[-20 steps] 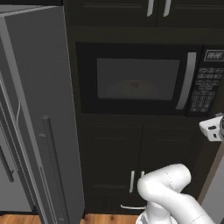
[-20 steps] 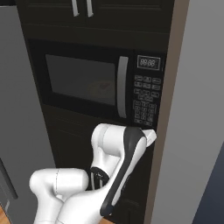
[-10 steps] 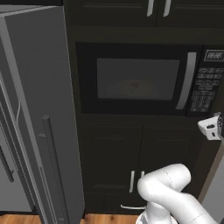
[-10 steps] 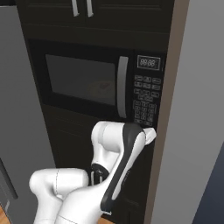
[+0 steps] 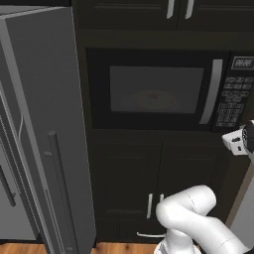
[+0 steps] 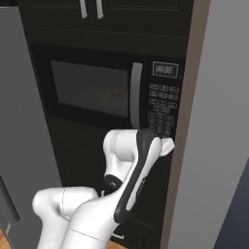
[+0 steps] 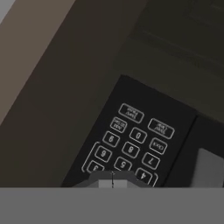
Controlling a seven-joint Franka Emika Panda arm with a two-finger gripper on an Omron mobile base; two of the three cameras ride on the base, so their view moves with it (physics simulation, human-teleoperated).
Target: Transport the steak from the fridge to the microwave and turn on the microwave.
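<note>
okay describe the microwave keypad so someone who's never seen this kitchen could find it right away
Start at the tall dark cabinet wall beside the grey fridge; the black microwave is built into it at mid height. Right of its window and long silver handle sits the keypad, a dark panel of small white-outlined buttons. A digital display lies directly above it, and the white robot hand is at its lower edge.

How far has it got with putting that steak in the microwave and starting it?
Nearly done, it seems: the microwave door is closed with something reddish, probably the steak, behind the window. In hand: the gripper, fingers together, points at the keypad. Left: pressing start. The fridge door is shut.
</note>
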